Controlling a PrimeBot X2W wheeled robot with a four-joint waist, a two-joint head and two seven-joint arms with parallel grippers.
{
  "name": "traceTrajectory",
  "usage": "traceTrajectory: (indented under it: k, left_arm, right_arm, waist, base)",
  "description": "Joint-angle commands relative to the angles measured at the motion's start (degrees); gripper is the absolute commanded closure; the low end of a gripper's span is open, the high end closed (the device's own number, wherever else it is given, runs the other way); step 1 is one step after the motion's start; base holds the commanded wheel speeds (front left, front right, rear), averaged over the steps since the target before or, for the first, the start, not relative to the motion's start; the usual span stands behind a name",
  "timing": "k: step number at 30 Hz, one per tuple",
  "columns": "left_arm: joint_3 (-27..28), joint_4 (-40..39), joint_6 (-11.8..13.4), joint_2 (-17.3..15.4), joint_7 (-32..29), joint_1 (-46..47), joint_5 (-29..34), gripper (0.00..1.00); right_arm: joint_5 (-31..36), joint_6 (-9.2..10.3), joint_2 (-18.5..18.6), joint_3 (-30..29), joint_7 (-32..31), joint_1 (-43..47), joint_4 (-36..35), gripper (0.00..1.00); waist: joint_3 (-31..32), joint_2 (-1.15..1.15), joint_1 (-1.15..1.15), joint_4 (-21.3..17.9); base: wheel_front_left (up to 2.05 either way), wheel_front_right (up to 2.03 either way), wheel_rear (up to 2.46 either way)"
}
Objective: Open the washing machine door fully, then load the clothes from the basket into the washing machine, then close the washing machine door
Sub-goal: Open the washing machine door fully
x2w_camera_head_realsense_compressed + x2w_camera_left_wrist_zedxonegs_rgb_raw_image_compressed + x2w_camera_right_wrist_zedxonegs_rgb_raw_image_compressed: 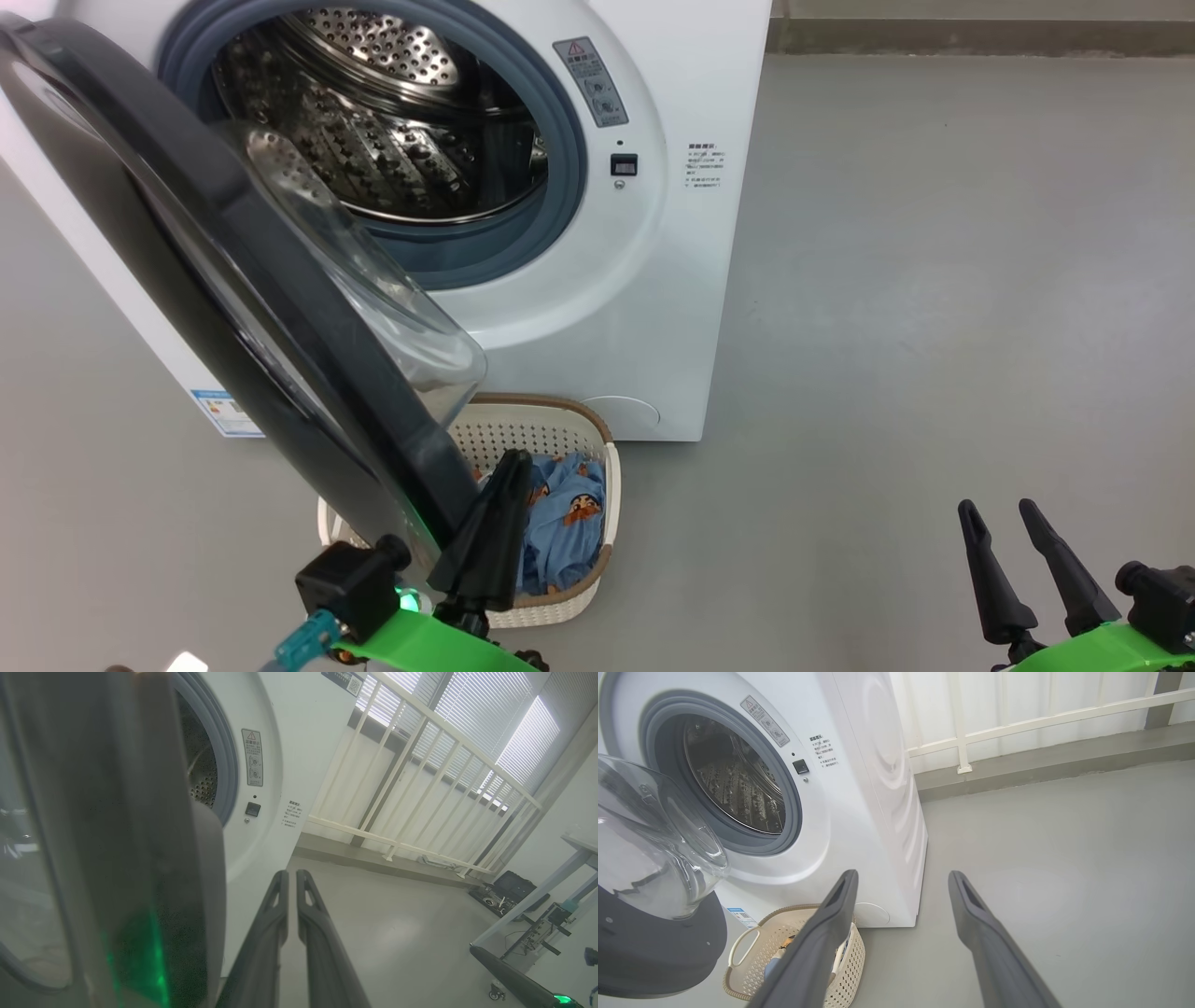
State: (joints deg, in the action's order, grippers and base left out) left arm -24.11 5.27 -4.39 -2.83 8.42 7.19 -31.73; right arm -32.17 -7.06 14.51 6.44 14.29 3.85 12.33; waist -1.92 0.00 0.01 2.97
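Left hand (fingers pressed together) is hovering just beside the open washing machine door; right hand is hanging spread.

Head view is taken from up high, tilted forward and down at the washing machine, with the open washing machine door crowded in close on the left. Left wrist view is jammed right beside that door, aimed past it toward a white railing. Right wrist view is set further back. The warning sticker is shared by all three.
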Motion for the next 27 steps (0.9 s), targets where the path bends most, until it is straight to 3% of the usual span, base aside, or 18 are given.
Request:
traceTrajectory:
  k: [1,27]
  left_arm:
    - [1.98,-0.71,0.45,-0.11,0.67,2.35,-0.27,1.0]
    - [4.35,3.57,2.51,-1.25,1.96,2.9,-1.87,1.0]
  right_arm:
    - [0.32,-0.43,1.08,0.92,0.71,-1.82,-1.42,0.0]
    - [0.47,-0.43,1.49,0.88,0.71,-1.75,-1.68,0.0]
  waist:
    - [0.05,0.0,-0.01,0.04]
    - [0.08,0.0,-0.01,2.89]
  base:
    - [0.0,0.0,0.0]
    - [0.0,0.0,0.0]
